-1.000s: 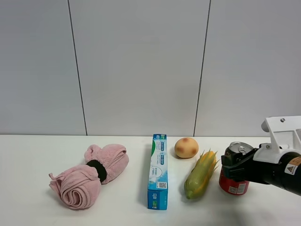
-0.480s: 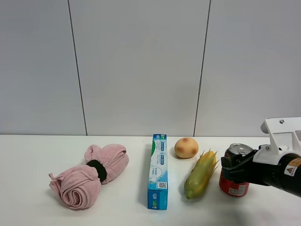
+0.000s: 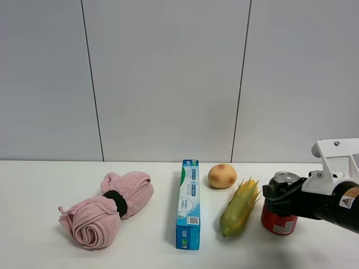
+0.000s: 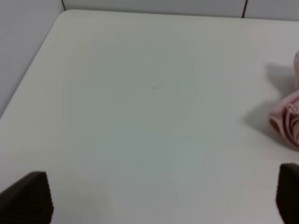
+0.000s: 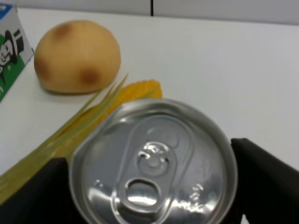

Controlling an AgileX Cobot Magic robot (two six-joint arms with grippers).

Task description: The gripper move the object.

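The red can [image 3: 278,220] with a silver top stands at the right of the table, just right of the corn. My right gripper [image 3: 282,200] is shut on the can's upper part, with the dark arm and white bracket behind it. In the right wrist view the can's silver top and pull tab [image 5: 153,163] fill the middle, with a black finger [image 5: 44,191] tight against each side. The can's base touches the table. My left gripper [image 4: 156,191] is open and empty over bare table at the left, out of the exterior view.
An ear of corn [image 3: 240,206] lies next to the can on its left. A brown-spotted potato [image 3: 222,175] is behind the corn. A blue-green long box [image 3: 188,202] lies at the middle. A rolled pink towel [image 3: 106,208] is at the left.
My right gripper and the can have sunk slightly toward the table. Nothing else has moved.
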